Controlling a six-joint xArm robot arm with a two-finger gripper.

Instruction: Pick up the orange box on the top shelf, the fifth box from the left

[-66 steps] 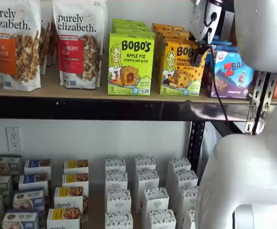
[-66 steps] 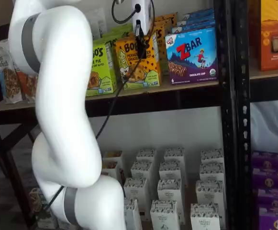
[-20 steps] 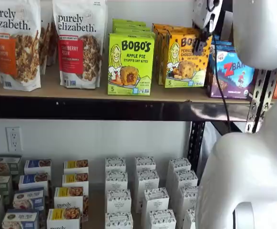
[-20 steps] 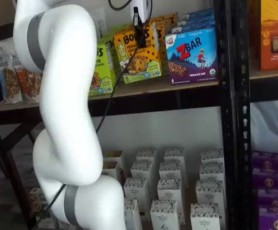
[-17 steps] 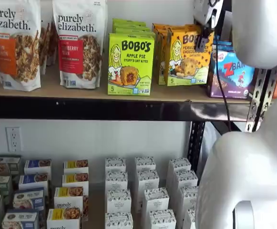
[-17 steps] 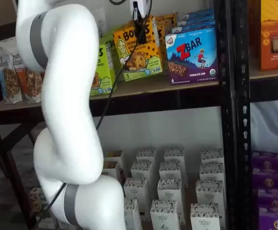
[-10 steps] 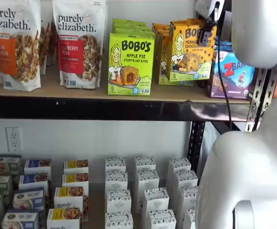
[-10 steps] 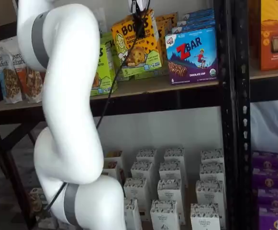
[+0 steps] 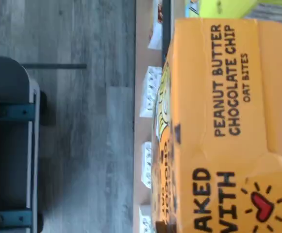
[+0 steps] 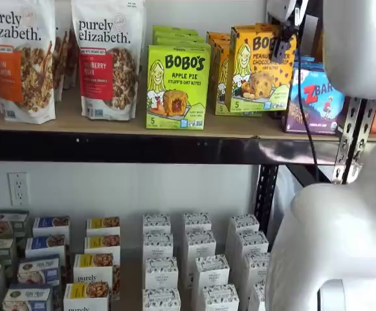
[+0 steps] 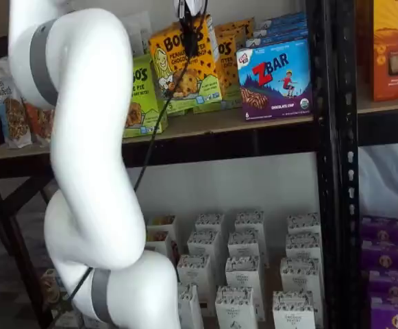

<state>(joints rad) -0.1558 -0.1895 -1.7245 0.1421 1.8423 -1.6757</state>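
Note:
The orange box [image 10: 257,68] [image 11: 183,65], a yellow-orange Bobo's peanut butter chocolate chip carton, hangs lifted clear of the top shelf [image 10: 142,126] [image 11: 253,122] in both shelf views. My gripper [image 10: 283,40] [image 11: 189,34] grips it from above, shut on its upper edge, with only the black fingers and a cable showing. The box's top panel [image 9: 228,126] fills much of the wrist view. More orange boxes [image 10: 221,71] stand behind it on the board.
A lime-green Bobo's box [image 10: 176,86] stands to the left, a blue ZBar box [image 10: 314,97] [image 11: 275,81] to the right. Granola bags [image 10: 107,58] sit further left. White boxes [image 10: 194,259] fill the right part of the lower shelf. My white arm [image 11: 89,171] spans the front.
The orange box has risen off the shelf board and come forward with the gripper, tilting slightly; a second ago it hung lower, close to the board.

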